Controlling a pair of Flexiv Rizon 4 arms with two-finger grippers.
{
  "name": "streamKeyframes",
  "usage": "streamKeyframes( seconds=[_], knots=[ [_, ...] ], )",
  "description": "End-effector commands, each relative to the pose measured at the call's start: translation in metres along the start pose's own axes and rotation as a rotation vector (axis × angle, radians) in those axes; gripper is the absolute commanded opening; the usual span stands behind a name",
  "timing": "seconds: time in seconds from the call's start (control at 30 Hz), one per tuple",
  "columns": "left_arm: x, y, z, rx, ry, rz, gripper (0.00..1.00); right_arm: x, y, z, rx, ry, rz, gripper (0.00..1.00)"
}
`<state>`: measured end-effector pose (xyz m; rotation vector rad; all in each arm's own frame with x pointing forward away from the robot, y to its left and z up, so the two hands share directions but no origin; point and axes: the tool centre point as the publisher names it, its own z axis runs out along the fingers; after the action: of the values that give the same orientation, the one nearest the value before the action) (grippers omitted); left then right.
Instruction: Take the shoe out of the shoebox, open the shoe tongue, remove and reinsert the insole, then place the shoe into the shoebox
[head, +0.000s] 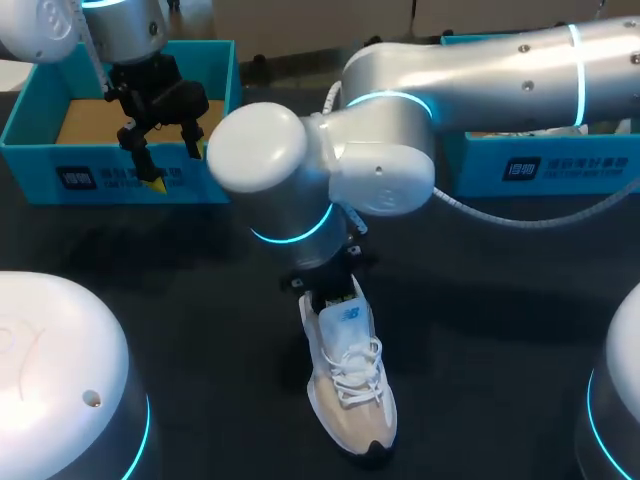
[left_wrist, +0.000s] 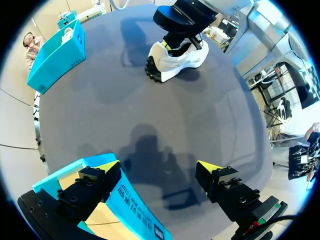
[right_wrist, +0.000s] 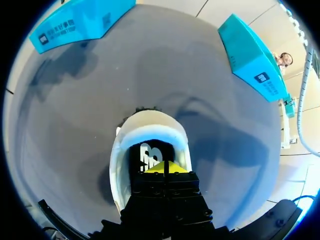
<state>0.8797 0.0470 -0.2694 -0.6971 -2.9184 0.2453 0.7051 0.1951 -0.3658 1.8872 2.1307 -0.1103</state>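
Right arm (head: 470, 70): entered from the right and carried past the middle, its wrist turned straight down over the shoe (head: 350, 390). The right gripper (head: 330, 298) is set at the heel end of the shoe, on the side turned toward the shoebox (head: 100, 175). In the right wrist view the right gripper (right_wrist: 164, 167) is seen with its yellow tips pressed together, lowered into the shoe's (right_wrist: 150, 122) opening against the dark inner surface. Whether anything thin is pinched between the tips cannot be told.

Left arm (head: 110, 25): held above the shoebox, with the left gripper (head: 178, 165) pointing down at the front wall. In the left wrist view the left gripper (left_wrist: 157, 167) is shown spread wide and holding nothing. One finger is placed over the shoebox (left_wrist: 125, 200) wall and the other over the bare table (left_wrist: 165, 115) just outside it.

Shoe: white with a beige toe and white laces, stood upright on the table (head: 500, 330), outside the shoebox and well apart from it. The toe is pointed away from the shoebox. From the left gripper the shoe (left_wrist: 177, 57) is seen far ahead, with the right gripper on top of it.

A second box (head: 540, 165) of the same blue lies well apart from the shoebox, behind the right arm.
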Motion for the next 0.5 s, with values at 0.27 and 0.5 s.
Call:
streamKeyframes(
  seconds=[0.27,0.5],
  knots=[
    [0.0,0.0,0.0,-0.002,0.001,0.0,1.0,0.006,-0.004,0.037,0.031,0.056,0.006,0.0],
    [0.0,0.0,0.0,-0.002,0.001,0.0,1.0,0.015,-0.013,0.046,0.045,0.125,0.029,0.0]
  ],
)
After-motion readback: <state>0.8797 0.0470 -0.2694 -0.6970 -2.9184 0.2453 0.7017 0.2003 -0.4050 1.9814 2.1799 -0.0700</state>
